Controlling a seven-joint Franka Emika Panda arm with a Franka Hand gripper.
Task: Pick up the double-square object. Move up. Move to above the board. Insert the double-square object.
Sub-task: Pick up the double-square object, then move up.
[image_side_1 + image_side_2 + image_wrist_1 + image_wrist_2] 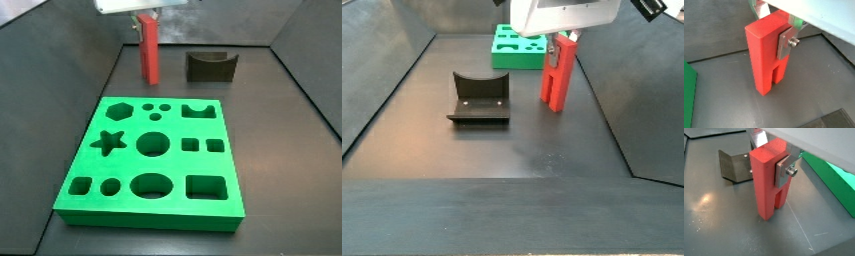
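Note:
The double-square object is a tall red block with a lengthwise slot, standing upright on the dark floor behind the board. My gripper is shut on its upper part; in both wrist views a silver finger plate presses one side face of the block, with the other finger on the opposite side. Its two prongs point down to the floor. The board is a flat green slab with shaped cut-outs, lying apart from the block. The board's edge shows in both wrist views.
The dark fixture stands on the floor beside the red block, also seen in a side view and a wrist view. Sloping dark walls close in the work floor on both sides.

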